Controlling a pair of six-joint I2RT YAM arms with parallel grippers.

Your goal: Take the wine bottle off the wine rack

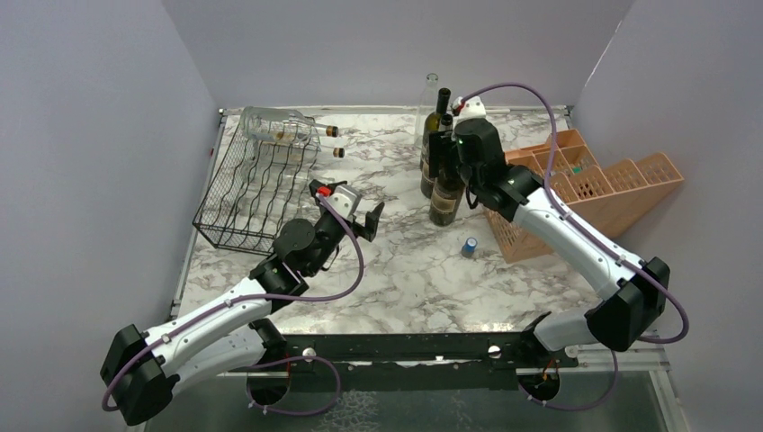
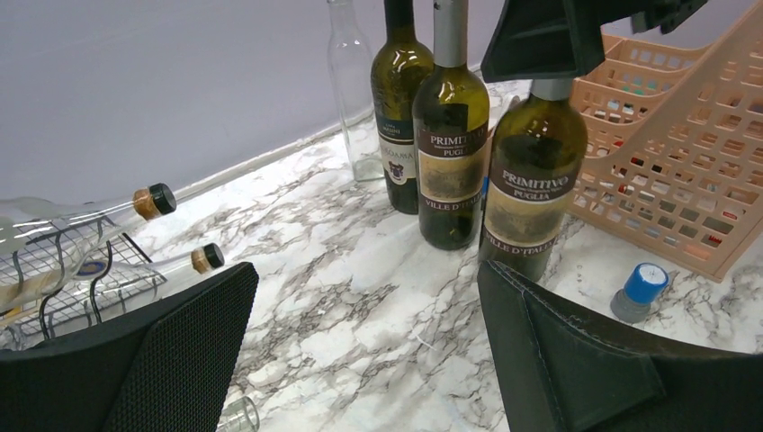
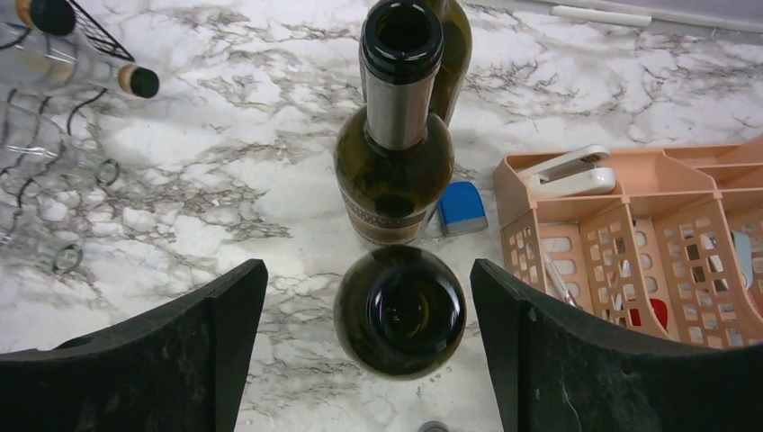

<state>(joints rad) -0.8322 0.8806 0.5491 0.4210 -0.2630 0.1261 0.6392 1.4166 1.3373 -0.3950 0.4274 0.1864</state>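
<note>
Wine bottle point(image 2: 531, 180) label: PRIMITIVO PUGLIA, VILLE D'ITALIA.

The right tool point(image 1: 448, 158) hangs over an upright wine bottle point(image 1: 445, 203) standing between wine rack point(image 1: 254, 193) and orange crate point(image 1: 621, 193).

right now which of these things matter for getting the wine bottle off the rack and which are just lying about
For the job: wine rack; four clear bottles lying on it; dark bottle standing inside the open right gripper.

Lying about: orange crate; small blue-topped cap; two other dark bottles; tall clear bottle.
</note>
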